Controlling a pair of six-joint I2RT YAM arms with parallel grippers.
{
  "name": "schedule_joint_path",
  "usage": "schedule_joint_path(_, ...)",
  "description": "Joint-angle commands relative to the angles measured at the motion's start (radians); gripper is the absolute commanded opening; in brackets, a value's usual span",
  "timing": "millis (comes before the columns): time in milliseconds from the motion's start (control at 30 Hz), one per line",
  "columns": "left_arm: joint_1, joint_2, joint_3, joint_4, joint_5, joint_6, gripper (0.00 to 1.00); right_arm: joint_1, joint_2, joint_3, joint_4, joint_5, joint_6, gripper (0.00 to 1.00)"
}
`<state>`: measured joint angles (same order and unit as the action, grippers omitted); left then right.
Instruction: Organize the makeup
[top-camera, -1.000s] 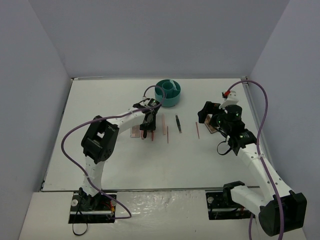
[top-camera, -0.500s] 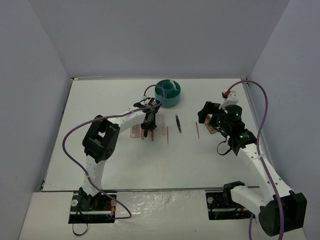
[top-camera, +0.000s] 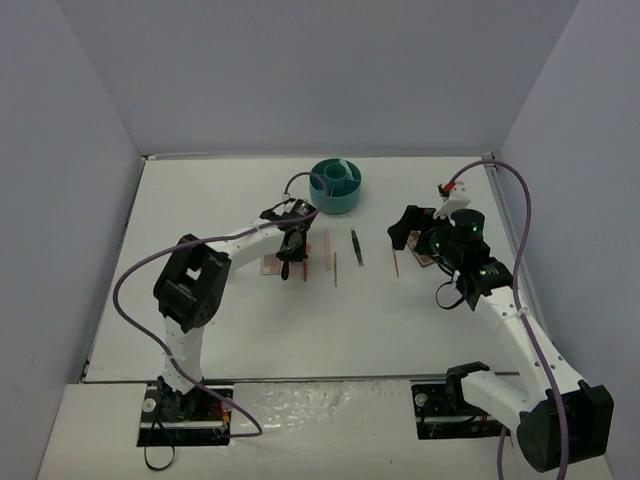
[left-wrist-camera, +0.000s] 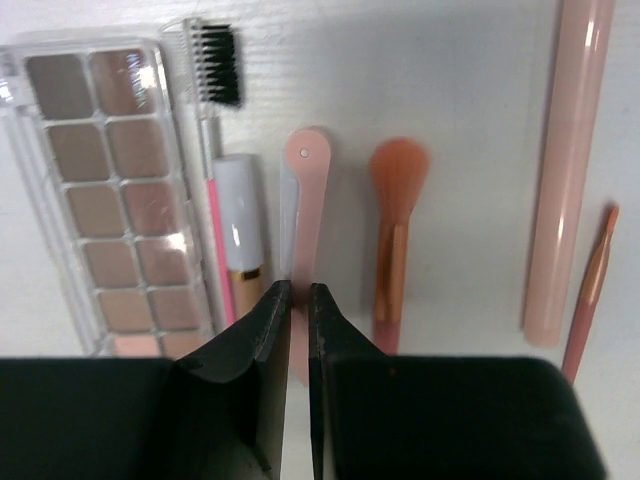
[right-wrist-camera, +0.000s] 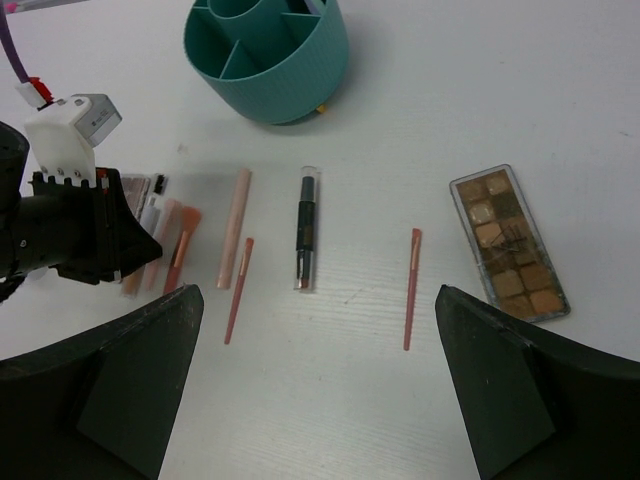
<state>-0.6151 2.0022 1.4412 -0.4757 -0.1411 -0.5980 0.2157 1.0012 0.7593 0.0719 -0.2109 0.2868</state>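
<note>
One pink stick (left-wrist-camera: 306, 190) near the palette (left-wrist-camera: 100, 200): I am pinching it with the left hand (left-wrist-camera: 298, 292), newly closed; right hand (right-wrist-camera: 315, 295) hanging spread; sorting is beginning.

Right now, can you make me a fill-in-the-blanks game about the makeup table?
1. The round divided cup is coloured ___.
2. The right gripper has its jaws wide ___.
3. The left gripper has its nearly shut jaws at a flat tool coloured ___.

Missing words: teal, open, pink.
</note>
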Motion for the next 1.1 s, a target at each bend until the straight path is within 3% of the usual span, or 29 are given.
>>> schedule_joint_path(0,-0.003,-0.187,-0.054,0.136,-0.043,0.081,0.0,0.015,0.009,0.069,0.086,-0.157,-0.011,0.98)
schedule_joint_path(300,-0.081,-0.428,-0.245,0.438,0.007,0.311,0.0,0.064,0.117,0.222,0.094,-0.283,0.06,0.96)
schedule_joint_path(533,-0.182,-0.581,-0.345,0.635,0.069,0.392,0.0,0.104,0.206,0.289,0.148,-0.373,0.15,0.92)
schedule_joint_path(1067,-0.258,-0.623,-0.297,0.678,0.212,0.429,0.0,0.134,0.292,0.316,0.172,-0.438,0.158,0.77)
